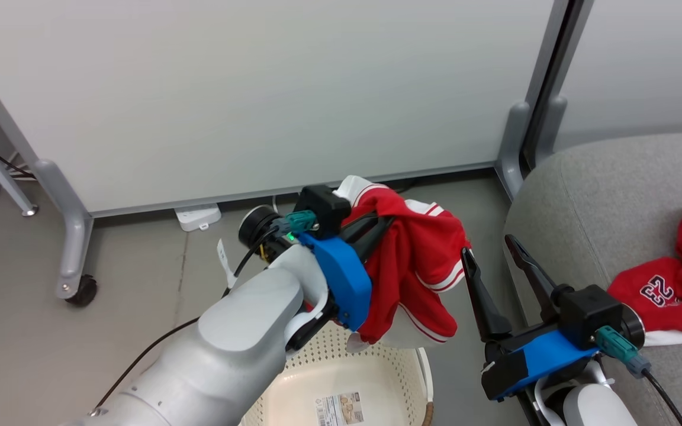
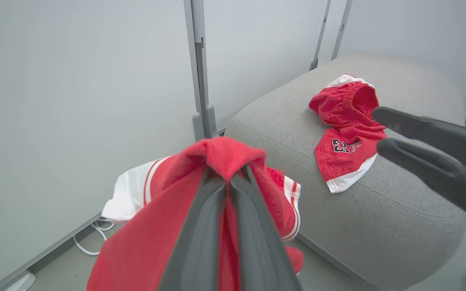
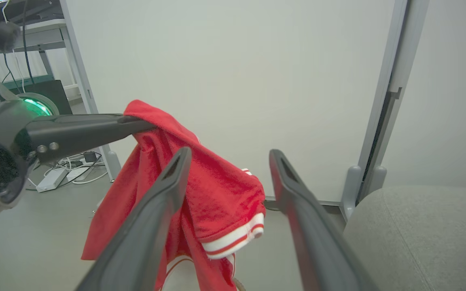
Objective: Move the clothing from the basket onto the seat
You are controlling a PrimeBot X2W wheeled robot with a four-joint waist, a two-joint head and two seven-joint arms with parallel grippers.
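My left gripper (image 1: 385, 223) is shut on a red garment (image 1: 418, 260) with white trim, which hangs above the cream perforated basket (image 1: 427, 378). In the left wrist view the fingers (image 2: 200, 226) pinch a fold of that garment (image 2: 217, 157). A label lies on the basket's base, and no other fabric shows in the part of it I can see. My right gripper (image 1: 488, 247) stands open and empty between the hanging garment (image 3: 200, 178) and the grey sofa (image 1: 601, 195). A second red garment (image 1: 672, 290), marked 23 (image 2: 341, 146), lies on the sofa seat (image 2: 378, 210).
White partition panels on grey legs stand close behind, one with a caster (image 1: 83, 290). A white power strip (image 1: 198, 216) and cables lie on the floor by the panel. Bare grey floor stretches to the left of the basket.
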